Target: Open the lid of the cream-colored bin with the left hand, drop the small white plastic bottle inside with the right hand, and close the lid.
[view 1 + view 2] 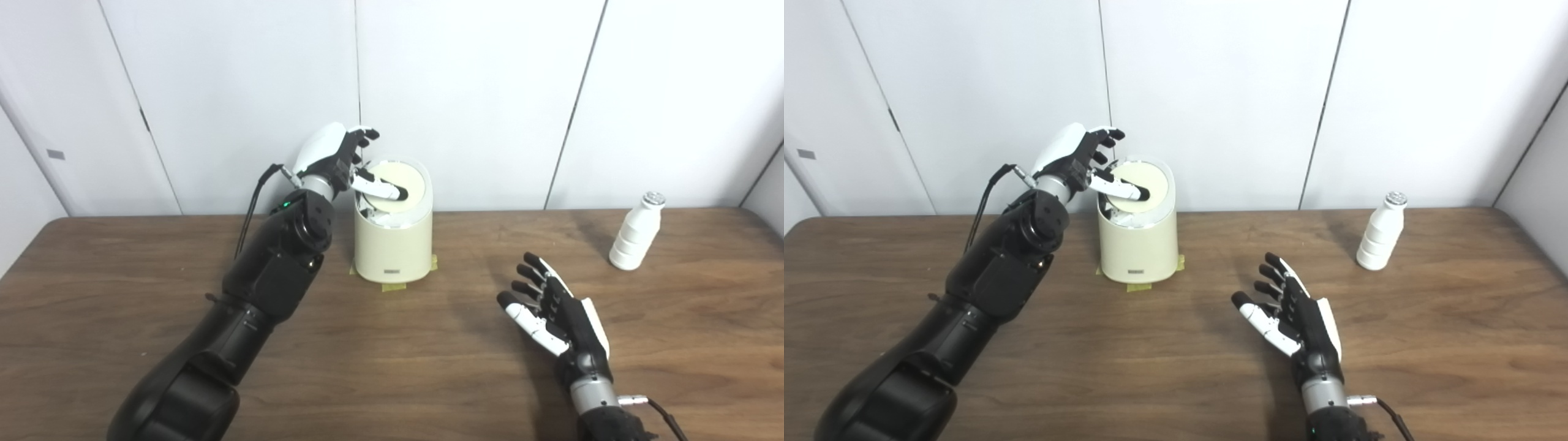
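Left eye view: left hand point(334, 156) spread on bin lid point(397, 187); right hand point(554, 312) wide; label unreadable.

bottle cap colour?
Silver-grey cap on the white bottle; clearest in the left eye view.

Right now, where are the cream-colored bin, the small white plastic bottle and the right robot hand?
cream-colored cylindrical bin point(393, 245): left eye view, front wall below the lid.
small white ribbed plastic bottle point(636, 239): left eye view, middle of its body.
right robot hand point(1295, 315): right eye view, open palm.
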You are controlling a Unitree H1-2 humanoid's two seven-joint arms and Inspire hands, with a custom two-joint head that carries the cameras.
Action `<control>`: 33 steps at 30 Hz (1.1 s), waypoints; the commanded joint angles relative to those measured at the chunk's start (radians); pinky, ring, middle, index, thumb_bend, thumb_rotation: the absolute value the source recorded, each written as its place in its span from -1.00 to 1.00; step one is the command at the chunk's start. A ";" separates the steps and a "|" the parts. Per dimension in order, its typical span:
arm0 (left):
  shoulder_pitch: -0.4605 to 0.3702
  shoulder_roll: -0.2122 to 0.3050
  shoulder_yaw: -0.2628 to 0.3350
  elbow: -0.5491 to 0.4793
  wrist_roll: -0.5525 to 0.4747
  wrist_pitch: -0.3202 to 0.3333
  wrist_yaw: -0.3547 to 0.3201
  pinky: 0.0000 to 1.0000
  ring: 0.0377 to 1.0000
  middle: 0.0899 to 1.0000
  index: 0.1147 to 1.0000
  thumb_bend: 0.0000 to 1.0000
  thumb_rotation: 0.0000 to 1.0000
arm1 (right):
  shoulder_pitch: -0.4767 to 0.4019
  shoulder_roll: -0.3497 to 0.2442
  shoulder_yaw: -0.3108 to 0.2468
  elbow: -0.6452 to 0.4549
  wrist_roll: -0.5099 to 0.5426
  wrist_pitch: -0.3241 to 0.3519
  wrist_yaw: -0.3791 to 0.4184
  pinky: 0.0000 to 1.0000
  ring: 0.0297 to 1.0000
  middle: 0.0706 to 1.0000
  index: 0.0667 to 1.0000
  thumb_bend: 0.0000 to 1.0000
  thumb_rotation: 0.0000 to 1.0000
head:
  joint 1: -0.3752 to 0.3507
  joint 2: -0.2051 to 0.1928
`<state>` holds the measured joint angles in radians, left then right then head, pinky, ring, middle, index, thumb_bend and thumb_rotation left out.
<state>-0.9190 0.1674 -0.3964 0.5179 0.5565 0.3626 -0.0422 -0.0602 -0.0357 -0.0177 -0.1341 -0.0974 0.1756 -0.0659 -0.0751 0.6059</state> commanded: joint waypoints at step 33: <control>-0.052 0.086 -0.163 0.005 0.209 -0.038 -0.123 0.38 0.57 0.70 0.78 0.89 -1.00 | -0.043 0.000 -0.007 -0.029 0.019 -0.048 0.003 0.30 0.62 0.72 0.75 0.21 -0.17 | 0.001 -0.007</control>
<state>-0.9594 0.2356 -0.5389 0.5156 0.7262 0.3293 -0.1329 -0.0676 -0.0363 -0.0224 -0.1337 -0.0860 0.1755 -0.0658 -0.0736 0.5983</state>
